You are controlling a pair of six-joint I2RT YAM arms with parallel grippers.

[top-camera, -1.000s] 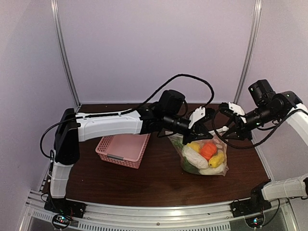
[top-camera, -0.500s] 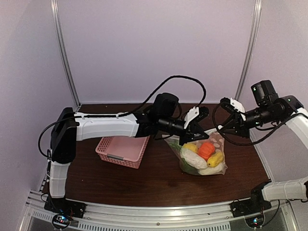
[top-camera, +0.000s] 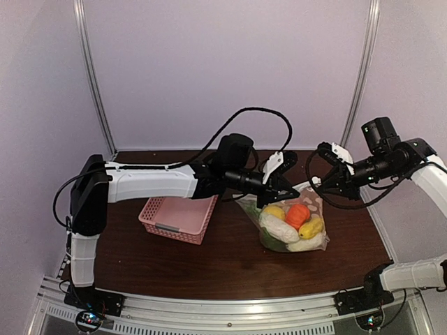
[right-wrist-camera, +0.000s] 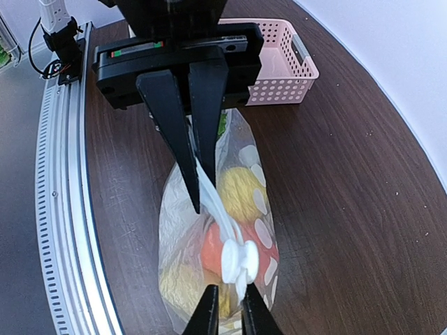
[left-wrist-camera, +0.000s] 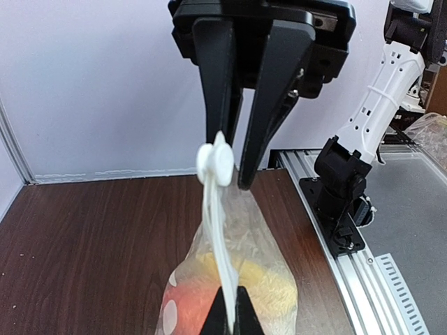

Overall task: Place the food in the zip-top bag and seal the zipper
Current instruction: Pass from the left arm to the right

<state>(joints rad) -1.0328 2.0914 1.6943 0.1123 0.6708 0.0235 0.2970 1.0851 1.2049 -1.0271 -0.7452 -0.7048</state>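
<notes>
Right gripper [right-wrist-camera: 229, 300]: jaws narrowed this past second onto zipper [right-wrist-camera: 215, 206] at slider [right-wrist-camera: 237, 262]. Left gripper [left-wrist-camera: 227, 307]: clamped on zipper's other end. Zip-top bag [top-camera: 318, 206], food [top-camera: 299, 215] inside, right of basket [top-camera: 164, 225]. I judge sealing pull next.

Two black two-finger grippers, the left gripper [left-wrist-camera: 229, 314] and right gripper [right-wrist-camera: 232, 307]; one pink lattice plastic basket [top-camera: 178, 216]; one clear polka-dotted zip-top bag [top-camera: 318, 203] with one white zipper strip [left-wrist-camera: 218, 237]; six visible plastic toy foods: two yellow pieces [top-camera: 275, 211], two white pieces [top-camera: 281, 229], one orange piece [top-camera: 298, 216], one green piece [top-camera: 268, 241].
</notes>
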